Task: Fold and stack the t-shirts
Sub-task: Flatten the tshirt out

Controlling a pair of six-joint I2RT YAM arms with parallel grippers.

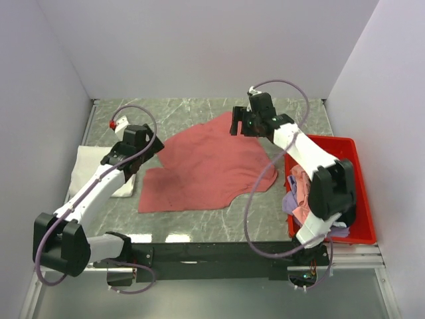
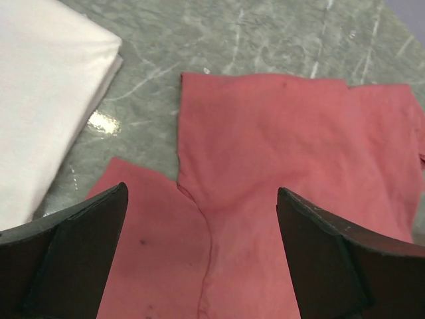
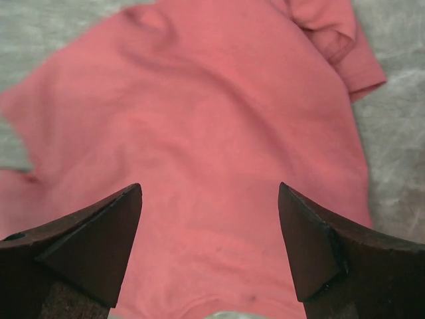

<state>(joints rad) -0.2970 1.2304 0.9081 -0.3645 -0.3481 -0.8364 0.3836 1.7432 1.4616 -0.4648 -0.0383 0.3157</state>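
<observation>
Marbled grey counter (image 1: pixel 199 116) is carrying one white t-shirt (image 1: pixel 85 166) folded at left, a dusty red t-shirt (image 1: pixel 206 173) lying spread at centre, unfolded, beneath left fingers (image 2: pixel 80 252) and right fingers (image 3: pixel 86 246) gaping empty, further tees (image 1: pixel 299 193) waiting crumpled in the red tray (image 1: pixel 355 156).

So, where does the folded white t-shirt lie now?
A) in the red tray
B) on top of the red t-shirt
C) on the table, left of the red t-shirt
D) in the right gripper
C: the white t-shirt rests on the table at the left, bare tabletop between it and the red t-shirt.
</observation>
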